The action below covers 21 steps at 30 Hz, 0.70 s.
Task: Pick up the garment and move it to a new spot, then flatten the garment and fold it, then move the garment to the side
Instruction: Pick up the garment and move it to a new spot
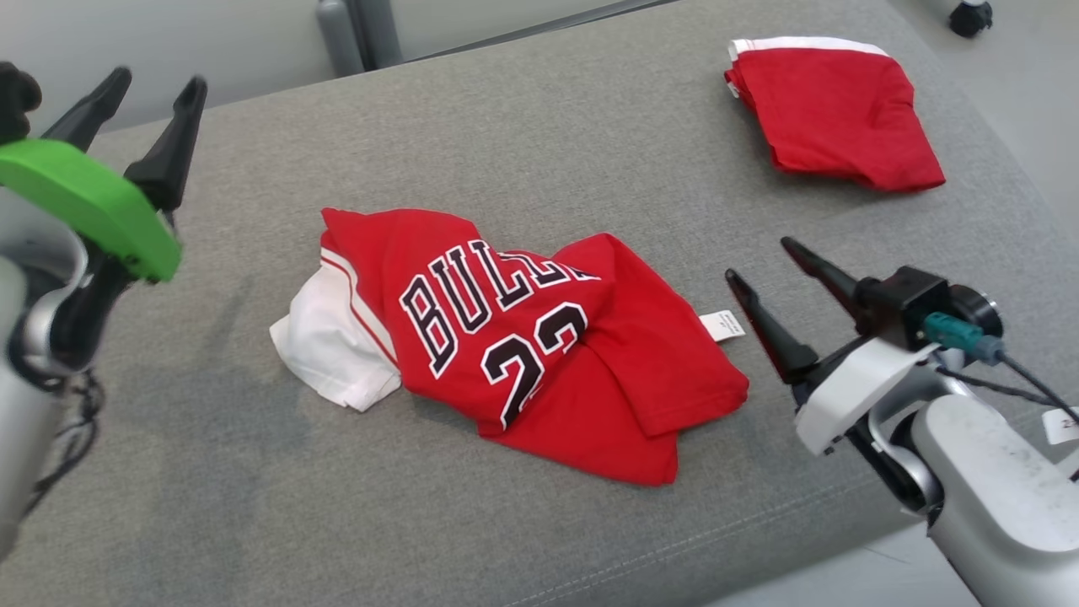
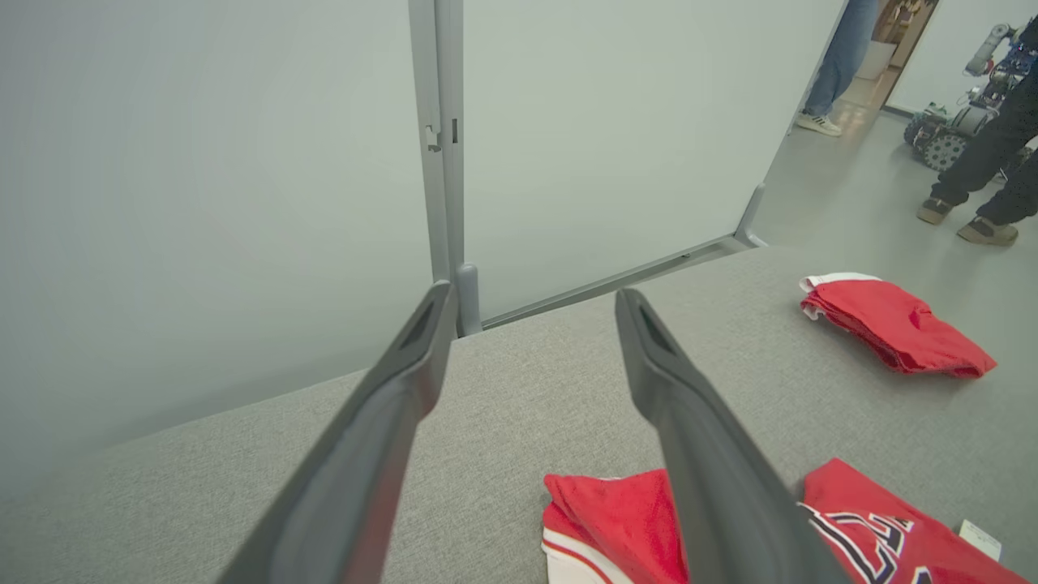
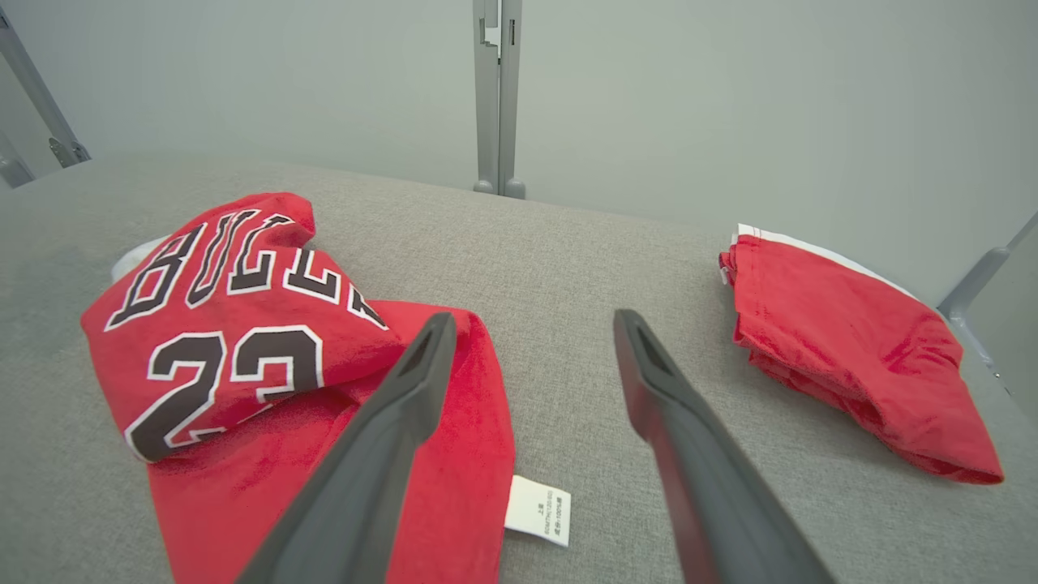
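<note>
Lettering: the garment (image 1: 523, 346) reads "BULL" across the chest, and then a crease swallows the rest of the word.
Number: a clear 2, and the second digit is partly tucked into a fold, but I can read it as a 3.
Cut off: in the left wrist view the bottom edge slices the garment, and one dark finger stands in front of its middle.
Underside: layers are doubled over at the near hem, so I cannot tell how many.
People: legs and shoes (image 2: 981, 162) at the far right of the left wrist view, cut off above.
Where it lies: mid-surface on the grey padded top (image 1: 590, 126), between the two arms and touching neither.
Look: red, crumpled, heaped unevenly, with black letters edged in white.
Sleeve: a white sleeve (image 1: 333, 346) spills out on the robot's left side, with red piping along the seam.
Tag: a small white care label (image 1: 723, 325) pokes out flat on the robot's right side, its print too small to read.
Left gripper (image 1: 158, 80): raised off to the left over the surface, fingers spread wide, nothing between them.
Right gripper (image 1: 759, 259): just beside the label, fingers parted, released, gripping nothing.
Second piece: a folded red cloth with a white band (image 1: 834, 114) sits at the far right corner, well apart.
</note>
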{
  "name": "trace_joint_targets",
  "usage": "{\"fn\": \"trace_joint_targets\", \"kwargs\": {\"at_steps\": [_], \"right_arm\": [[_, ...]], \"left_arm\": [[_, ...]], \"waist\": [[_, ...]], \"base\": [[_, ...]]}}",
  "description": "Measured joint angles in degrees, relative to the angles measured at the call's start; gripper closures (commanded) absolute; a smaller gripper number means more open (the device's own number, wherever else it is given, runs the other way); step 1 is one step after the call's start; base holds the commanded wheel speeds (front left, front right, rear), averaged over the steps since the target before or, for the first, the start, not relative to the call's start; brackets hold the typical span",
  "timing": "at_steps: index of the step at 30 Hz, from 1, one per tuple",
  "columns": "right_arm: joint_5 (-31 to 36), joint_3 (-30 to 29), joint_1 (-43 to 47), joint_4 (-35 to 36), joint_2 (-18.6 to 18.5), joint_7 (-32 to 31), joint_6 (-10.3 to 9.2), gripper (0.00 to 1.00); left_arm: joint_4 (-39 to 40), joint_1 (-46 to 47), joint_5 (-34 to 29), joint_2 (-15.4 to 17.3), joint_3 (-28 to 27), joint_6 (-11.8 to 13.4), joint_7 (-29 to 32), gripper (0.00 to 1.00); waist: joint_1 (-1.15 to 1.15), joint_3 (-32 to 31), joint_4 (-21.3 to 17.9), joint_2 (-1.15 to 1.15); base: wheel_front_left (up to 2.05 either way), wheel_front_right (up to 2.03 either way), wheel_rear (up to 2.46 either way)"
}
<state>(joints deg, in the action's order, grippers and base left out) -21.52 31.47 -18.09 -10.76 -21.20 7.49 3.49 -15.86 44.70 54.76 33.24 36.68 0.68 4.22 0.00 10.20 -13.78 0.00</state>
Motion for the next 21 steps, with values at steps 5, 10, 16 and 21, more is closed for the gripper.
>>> {"fn": "trace_joint_targets", "kwargs": {"at_steps": [5, 10, 16, 21], "right_arm": [[-0.4, -3.4, 0.3, 1.5, -2.1, 0.5, -1.83, 0.0], [-0.8, -6.1, 0.6, 3.3, -4.3, 0.5, -3.21, 0.0], [-1.3, -8.3, 0.6, 5.3, -5.9, 0.4, -4.59, 0.0], [-2.4, -9.3, 1.3, 6.9, -6.3, 0.0, -5.83, 0.0]], "left_arm": [[4.4, -2.7, 1.1, -7.5, -0.2, 4.5, -4.2, 0.0], [7.2, -9.3, 1.5, -12.9, 3.5, 5.0, -5.1, 0.0], [8.7, -11.2, -1.8, -16.1, 7.9, 6.0, -5.8, 0.0], [8.9, -11.3, -6.9, -18.4, 13.9, 6.2, -3.3, 0.0]], "waist": [[0.0, -0.8, 1.9, 0.0], [0.0, -1.5, 2.8, 0.0], [0.0, -1.2, 1.1, 0.0], [0.0, -0.6, -1.1, 0.0]], "base": [[0.0, 0.0, 0.0], [0.0, 0.0, 0.0], [0.0, 0.0, 0.0], [0.0, 0.0, 0.0]]}}
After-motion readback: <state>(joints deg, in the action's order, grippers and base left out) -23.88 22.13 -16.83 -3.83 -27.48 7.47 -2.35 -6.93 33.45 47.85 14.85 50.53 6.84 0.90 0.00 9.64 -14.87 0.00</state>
